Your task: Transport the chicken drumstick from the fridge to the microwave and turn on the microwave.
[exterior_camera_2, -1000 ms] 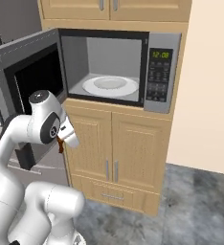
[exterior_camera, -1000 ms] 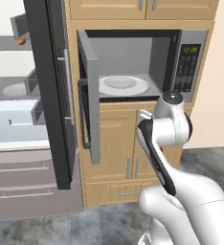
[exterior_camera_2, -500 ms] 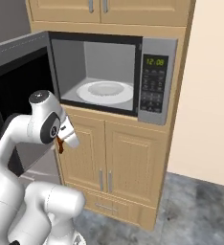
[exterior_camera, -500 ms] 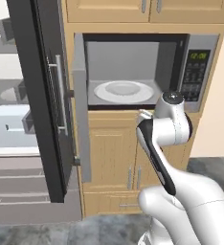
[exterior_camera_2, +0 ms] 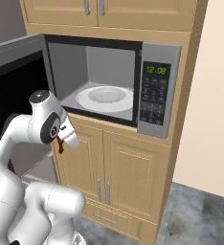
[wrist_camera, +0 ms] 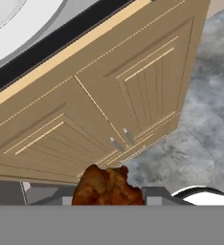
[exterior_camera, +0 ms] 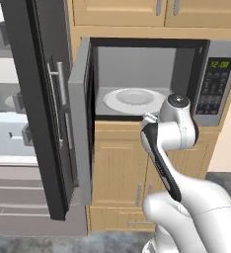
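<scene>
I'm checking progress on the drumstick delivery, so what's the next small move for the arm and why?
Probably raise the gripper and carry it forward into the microwave. The jaws are closed on the chicken drumstick, which hangs below the cavity, in front of the wooden cabinet doors. The microwave door stands open and the white turntable plate is bare, ready to take it.

The green clock display (exterior_camera_2: 156, 70) on the microwave (exterior_camera_2: 154, 93) control panel reads 12:08; the button labels beneath it are too small to read; no other text is legible.
</scene>
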You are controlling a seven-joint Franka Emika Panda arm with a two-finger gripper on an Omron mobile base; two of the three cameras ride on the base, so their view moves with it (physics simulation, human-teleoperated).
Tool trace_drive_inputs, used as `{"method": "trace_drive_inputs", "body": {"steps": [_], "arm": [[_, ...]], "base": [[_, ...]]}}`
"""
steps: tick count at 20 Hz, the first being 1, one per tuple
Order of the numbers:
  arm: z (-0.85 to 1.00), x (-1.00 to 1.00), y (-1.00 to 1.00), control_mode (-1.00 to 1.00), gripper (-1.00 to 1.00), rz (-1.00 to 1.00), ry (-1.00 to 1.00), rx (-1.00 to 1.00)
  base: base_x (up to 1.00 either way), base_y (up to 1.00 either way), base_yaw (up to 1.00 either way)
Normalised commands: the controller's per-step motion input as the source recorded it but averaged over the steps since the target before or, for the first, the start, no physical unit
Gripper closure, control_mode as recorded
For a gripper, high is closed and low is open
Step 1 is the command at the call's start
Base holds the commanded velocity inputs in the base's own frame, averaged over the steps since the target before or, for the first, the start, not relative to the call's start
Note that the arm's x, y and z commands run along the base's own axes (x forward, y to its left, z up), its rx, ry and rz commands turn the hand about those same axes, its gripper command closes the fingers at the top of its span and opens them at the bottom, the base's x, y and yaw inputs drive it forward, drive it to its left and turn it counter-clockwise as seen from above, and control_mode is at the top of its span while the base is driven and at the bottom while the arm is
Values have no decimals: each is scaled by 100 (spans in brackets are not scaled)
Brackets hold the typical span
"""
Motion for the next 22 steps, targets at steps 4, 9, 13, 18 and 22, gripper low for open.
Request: {"method": "trace_drive_inputs", "body": {"steps": [4,9,13,18,22], "arm": [[0,0,0,100,100,0,0,0],[0,0,0,100,100,0,0,0],[0,0,0,100,100,0,0,0],[0,0,0,100,100,0,0,0],[0,0,0,100,100,0,0,0]], "base": [[35,-35,18],[32,-37,16],[34,-36,15],[30,-37,15],[25,-39,15]]}}
